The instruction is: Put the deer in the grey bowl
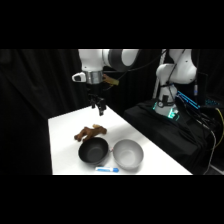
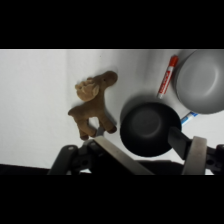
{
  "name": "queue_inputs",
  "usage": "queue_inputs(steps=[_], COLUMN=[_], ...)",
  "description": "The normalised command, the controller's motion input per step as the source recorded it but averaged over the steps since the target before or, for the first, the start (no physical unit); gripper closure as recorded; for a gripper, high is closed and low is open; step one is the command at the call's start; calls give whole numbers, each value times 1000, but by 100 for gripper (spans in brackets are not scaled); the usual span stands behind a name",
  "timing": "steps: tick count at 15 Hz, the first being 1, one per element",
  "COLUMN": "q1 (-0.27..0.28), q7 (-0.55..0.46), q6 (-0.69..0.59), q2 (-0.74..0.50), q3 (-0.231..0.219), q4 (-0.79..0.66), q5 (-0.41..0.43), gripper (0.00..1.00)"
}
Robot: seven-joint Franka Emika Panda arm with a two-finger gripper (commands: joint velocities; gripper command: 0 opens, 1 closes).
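1. We see the white arm reaching over the table (image 1: 65, 150) from the upper right, with the gripper (image 1: 100, 107) hanging in the air above the tabletop's far edge.
2. In the wrist view the gripper (image 2: 150, 155) shows its two fingers (image 2: 117, 157) rising from the bottom edge with a wide gap between them; the jaws stand apart and hold nothing.
3. We find the deer (image 1: 90, 132) lying on its side on the tabletop, roughly midway between the far and near edges and towards the left-hand edge. In the wrist view the deer (image 2: 92, 107) lies flat on the white surface with its legs pointing towards the black bowl.
4. The black bowl (image 1: 93, 151) stands upright just in front of the deer, close to it; we cannot tell whether they touch.
5. The grey bowl (image 1: 128, 154) stands beside the black bowl, near the tabletop's right-hand edge, and the two rims look to be touching or nearly so. Its inside is bare.
6. We note a blue marker (image 1: 107, 170) lying by the near edge, in front of the two bowls.
7. The wrist view also shows a red marker (image 2: 167, 76) lying close beside the grey bowl (image 2: 200, 82) and just clear of the black bowl (image 2: 149, 125).
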Motion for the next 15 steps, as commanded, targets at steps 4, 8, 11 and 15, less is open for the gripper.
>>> queue_inputs(steps=[4,8,11,15], q1=[-42,-109,-166,-146], q7=[49,-17,-137,-214], q6=[-40,-14,20,112], q2=[115,208,260,265], q3=[10,-51,-72,-9], q4=[192,343,329,203], q5=[-13,-25,35,149], gripper=[0,0,0,0])
